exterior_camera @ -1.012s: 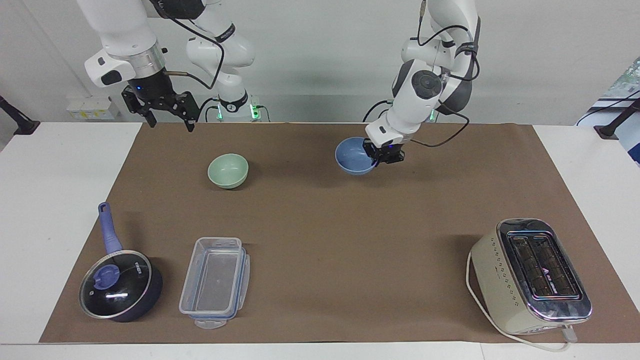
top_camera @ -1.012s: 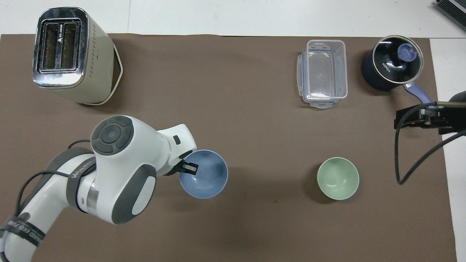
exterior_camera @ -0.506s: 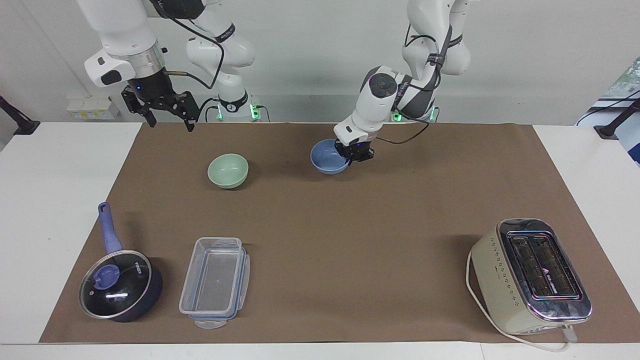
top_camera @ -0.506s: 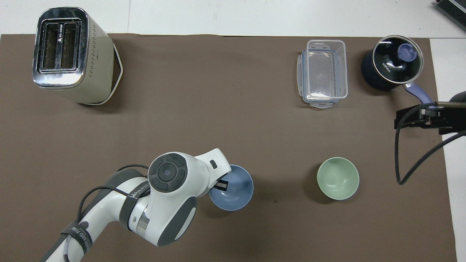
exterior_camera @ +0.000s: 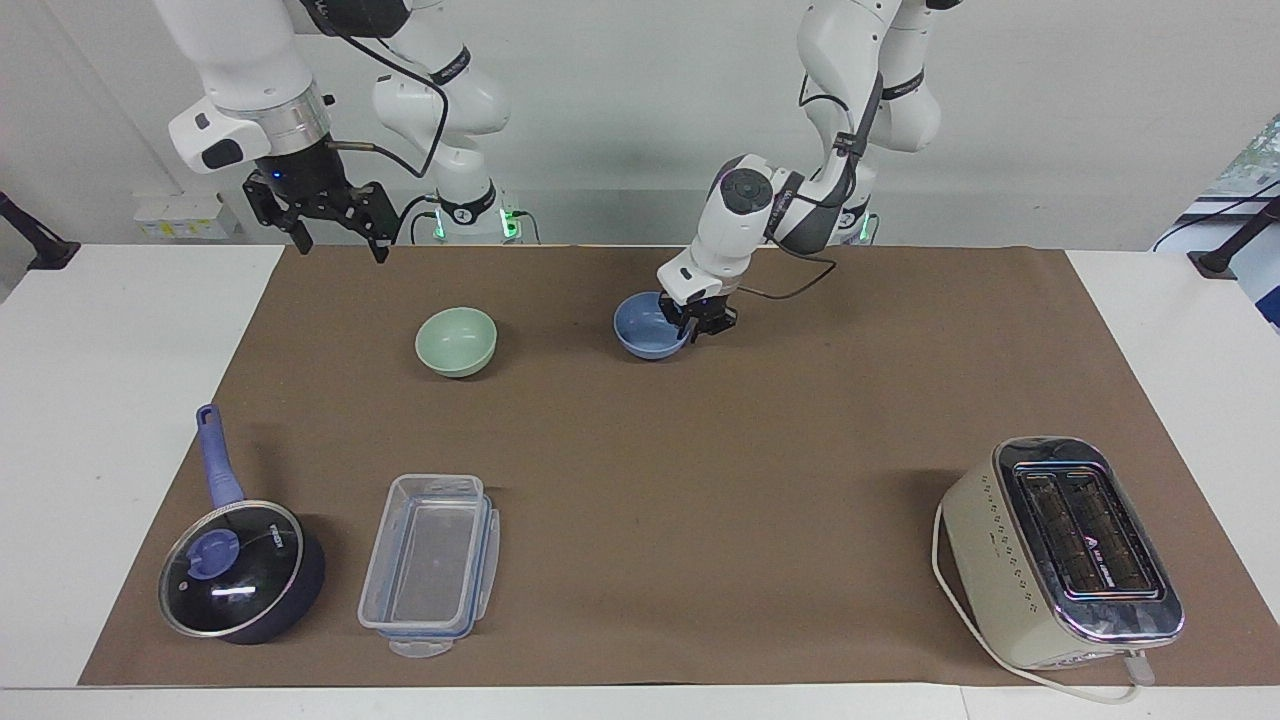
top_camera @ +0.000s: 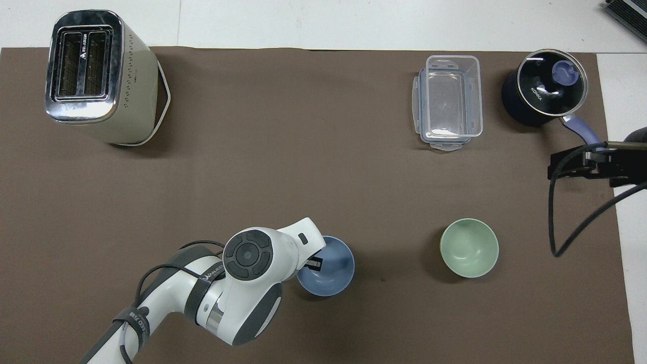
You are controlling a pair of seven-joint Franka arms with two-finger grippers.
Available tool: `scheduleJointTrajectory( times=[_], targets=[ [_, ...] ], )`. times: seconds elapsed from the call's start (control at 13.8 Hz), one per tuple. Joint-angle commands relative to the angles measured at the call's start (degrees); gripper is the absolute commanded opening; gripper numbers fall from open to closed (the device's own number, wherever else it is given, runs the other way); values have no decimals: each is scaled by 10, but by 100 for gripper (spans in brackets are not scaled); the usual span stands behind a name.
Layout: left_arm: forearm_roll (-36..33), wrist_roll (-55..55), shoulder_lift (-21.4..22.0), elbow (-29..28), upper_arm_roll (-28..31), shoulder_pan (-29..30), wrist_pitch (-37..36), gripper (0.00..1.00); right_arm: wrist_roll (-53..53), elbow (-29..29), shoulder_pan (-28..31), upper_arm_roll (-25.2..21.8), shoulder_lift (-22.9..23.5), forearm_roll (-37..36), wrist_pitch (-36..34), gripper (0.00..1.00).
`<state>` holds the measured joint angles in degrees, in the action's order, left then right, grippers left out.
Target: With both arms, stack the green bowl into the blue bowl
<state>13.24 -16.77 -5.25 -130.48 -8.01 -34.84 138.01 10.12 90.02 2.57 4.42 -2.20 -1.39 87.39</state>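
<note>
While my left gripper (exterior_camera: 700,325) sits down at the rim of the blue bowl (exterior_camera: 645,327), on the side toward my left arm's end of the table, I cannot tell whether its fingers are clamped on the rim or a little apart: my own wrist covers them from above, and from across the table they show only as a dark cluster against the bowl's edge. One finger (top_camera: 314,263) seems to reach inside the bowl. The blue bowl rests on the brown mat (exterior_camera: 700,480), near the robots' edge and about midway along the table. The green bowl (exterior_camera: 456,341) stands upright on the same mat, beside the blue one toward my right arm's end, well apart from it and touching nothing.

My right gripper (exterior_camera: 340,240) waits raised in the air over the mat's corner at my right arm's end, its fingers spread apart and holding nothing; from above only its dark tip and cable show at the picture's edge, the rest cut off.

Farther from the robots lie the dark pot with a glass lid (exterior_camera: 240,570), a clear plastic container (exterior_camera: 430,565) just beside it, and, at my left arm's end, a cream toaster (exterior_camera: 1060,555).
</note>
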Motion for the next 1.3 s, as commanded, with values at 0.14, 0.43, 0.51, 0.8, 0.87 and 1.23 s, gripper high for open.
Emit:
scheduleJointTrajectory(
  times=[0.14,0.43,0.51,0.8,0.87,1.23],
  targets=[
    [9,2,38,28,10,16,-67,100,4,16,7,3,-12,5,2,100],
    [0,7,53,113,16,66,-192,100,5,16,6,3,-12,5,2,100],
    [-1,19,53,135,17,83,-217,100,4,16,6,3,-12,5,2,100],
    [-18,58,49,208,17,170,-279,100,4,16,6,3,-12,5,2,100],
    [-36,58,48,224,17,183,-282,100,4,16,6,3,-12,5,2,100],
    [-65,59,31,326,18,253,-347,100,3,16,7,4,-12,5,0,100]
  ],
)
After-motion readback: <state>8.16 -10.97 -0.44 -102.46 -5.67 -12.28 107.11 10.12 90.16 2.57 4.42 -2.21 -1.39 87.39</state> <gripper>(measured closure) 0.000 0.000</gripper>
